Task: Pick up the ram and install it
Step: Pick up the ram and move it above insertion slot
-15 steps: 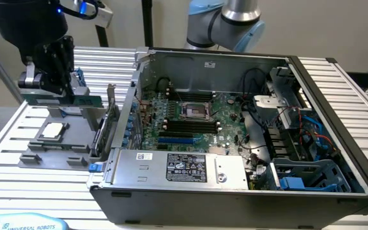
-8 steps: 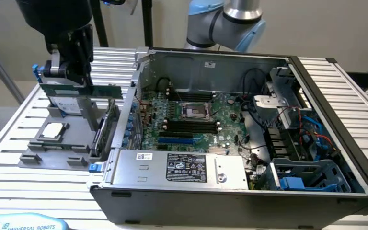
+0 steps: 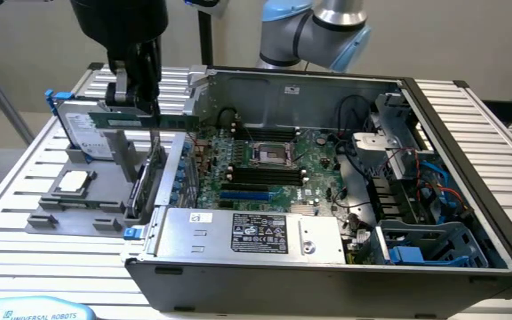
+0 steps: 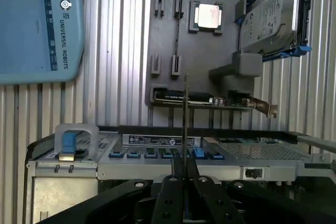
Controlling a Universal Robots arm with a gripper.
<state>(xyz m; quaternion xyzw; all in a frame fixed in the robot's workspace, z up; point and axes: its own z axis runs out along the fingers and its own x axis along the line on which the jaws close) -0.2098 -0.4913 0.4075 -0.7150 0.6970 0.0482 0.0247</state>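
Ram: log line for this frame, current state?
pincer: shut on ram | ram: held level above grey fixture tray | position: outside open PC case, exterior view's left | install: not done

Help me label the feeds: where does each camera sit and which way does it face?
Exterior view: off the arm, raised, looking down on the open computer case and tray; shows the arm and gripper.
Wrist view: on the wrist, looking along the fingers onto the tray.
Shared: the gripped ram, tray, hard drive.
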